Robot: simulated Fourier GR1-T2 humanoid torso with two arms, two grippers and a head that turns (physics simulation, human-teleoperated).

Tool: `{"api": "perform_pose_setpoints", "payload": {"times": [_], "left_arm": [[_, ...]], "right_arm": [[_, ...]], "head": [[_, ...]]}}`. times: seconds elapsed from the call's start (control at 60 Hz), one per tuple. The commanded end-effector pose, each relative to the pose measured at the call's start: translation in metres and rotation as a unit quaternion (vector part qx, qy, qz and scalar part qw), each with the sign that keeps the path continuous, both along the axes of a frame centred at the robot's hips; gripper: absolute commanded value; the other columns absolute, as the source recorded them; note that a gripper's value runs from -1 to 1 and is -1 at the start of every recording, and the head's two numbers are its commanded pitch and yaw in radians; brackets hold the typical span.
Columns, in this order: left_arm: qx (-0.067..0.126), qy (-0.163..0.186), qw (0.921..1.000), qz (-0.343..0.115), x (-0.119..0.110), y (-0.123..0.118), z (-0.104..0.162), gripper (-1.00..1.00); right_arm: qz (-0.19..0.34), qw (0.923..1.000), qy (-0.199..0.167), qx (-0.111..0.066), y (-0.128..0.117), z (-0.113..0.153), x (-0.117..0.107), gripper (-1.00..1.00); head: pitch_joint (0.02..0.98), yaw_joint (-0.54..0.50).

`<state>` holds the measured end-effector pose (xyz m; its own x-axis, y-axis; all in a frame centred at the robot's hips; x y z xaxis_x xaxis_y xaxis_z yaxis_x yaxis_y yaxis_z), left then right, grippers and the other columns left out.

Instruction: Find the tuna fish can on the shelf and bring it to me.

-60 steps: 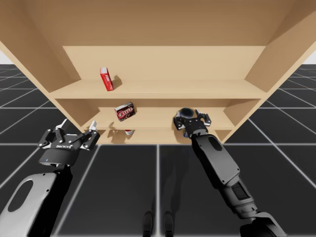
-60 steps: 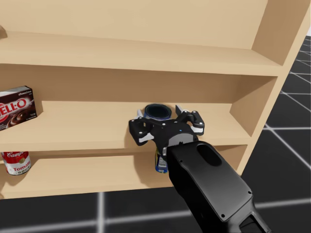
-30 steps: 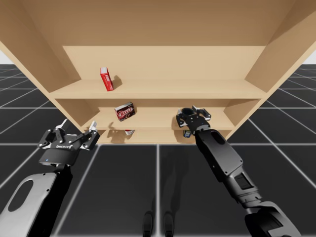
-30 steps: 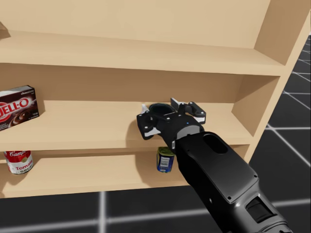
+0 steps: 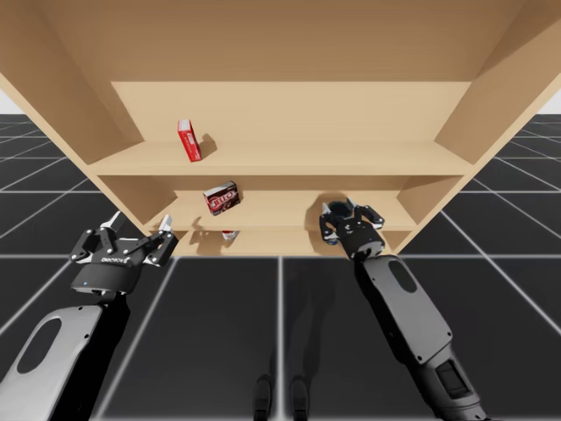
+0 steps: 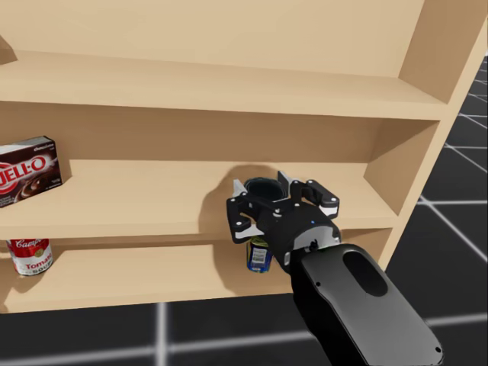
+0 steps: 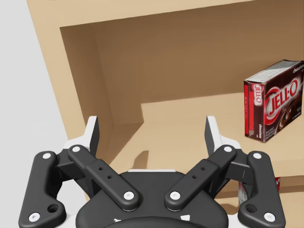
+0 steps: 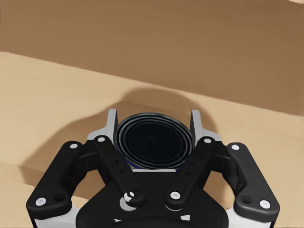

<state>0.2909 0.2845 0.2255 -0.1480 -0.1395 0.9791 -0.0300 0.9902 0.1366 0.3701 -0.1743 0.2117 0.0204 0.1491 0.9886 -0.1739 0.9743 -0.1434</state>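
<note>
At the middle shelf point(image 6: 137, 200), right gripper point(image 8: 154, 119) clamps the tuna can point(image 8: 153, 142) — left gripper point(image 7: 152, 129) wide open.

Dark tuna can point(image 8: 154, 145) sits clamped in right pincer point(image 8: 154, 119).

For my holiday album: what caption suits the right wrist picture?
My right claw grips a low round dark-topped can at the wooden shelf.

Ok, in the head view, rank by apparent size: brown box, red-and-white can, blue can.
1. brown box, though cropped at the edge
2. red-and-white can
3. blue can, partly hidden, clearly narrower
</note>
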Motion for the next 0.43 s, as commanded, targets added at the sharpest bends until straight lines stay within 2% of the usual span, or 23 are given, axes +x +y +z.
{"api": "perform_pose_setpoints", "payload": {"times": [0.017,0.183,0.35,0.433], "left_arm": [[0.000,0.000,1.0000,0.000,0.000,0.000,0.000,-1.00],[0.000,0.000,1.0000,-0.001,0.000,0.000,0.000,-1.00],[0.000,0.000,1.0000,-0.001,0.000,0.000,0.000,-1.00],[0.000,0.000,1.0000,-0.001,0.001,-0.001,0.000,-1.00]], "right_arm": [[-0.067,0.9971,-0.036,0.004,-0.020,0.016,-0.016,1.00],[-0.070,0.9950,-0.070,-0.003,-0.028,0.030,-0.043,1.00],[-0.066,0.9942,-0.084,-0.013,-0.034,0.034,-0.073,1.00],[-0.065,0.9939,-0.089,-0.009,-0.038,0.034,-0.091,1.00]], "head": [[0.569,-0.22],[0.568,-0.22],[0.570,-0.22],[0.569,-0.22]]}}
